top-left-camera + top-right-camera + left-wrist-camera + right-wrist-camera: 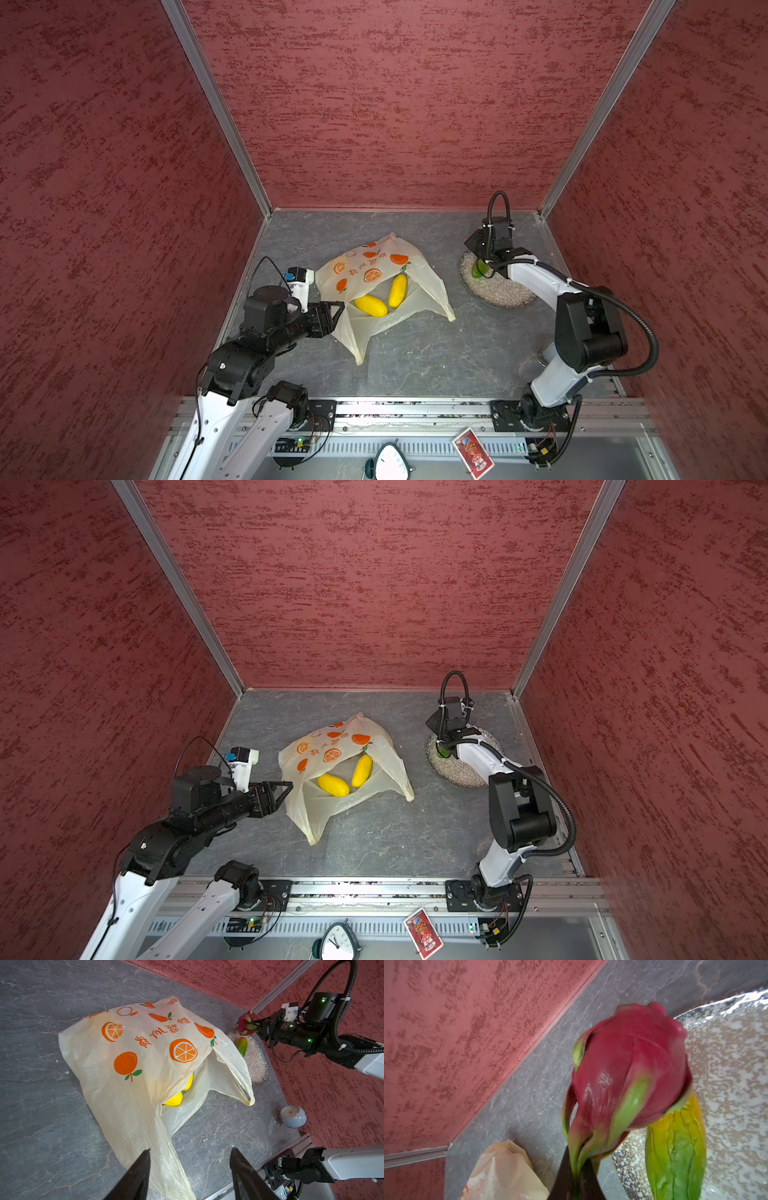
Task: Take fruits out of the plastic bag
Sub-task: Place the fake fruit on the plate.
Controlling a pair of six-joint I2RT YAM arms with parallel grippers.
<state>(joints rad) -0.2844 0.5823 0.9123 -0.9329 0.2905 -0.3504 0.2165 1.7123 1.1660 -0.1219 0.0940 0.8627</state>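
The pale-yellow plastic bag lies on the grey floor with its mouth open. Two yellow mangoes lie in that mouth. At the bag's left edge, my left gripper is open and holds nothing; one handle strip runs between its fingers. My right gripper is shut on the green tips of a pink dragon fruit, above the edge of the speckled plate. A green-yellow mango lies on the plate.
Red walls close in on three sides. A small round clock stands near the right arm's base. Along the front runs the metal rail, with another clock and a red card beyond it.
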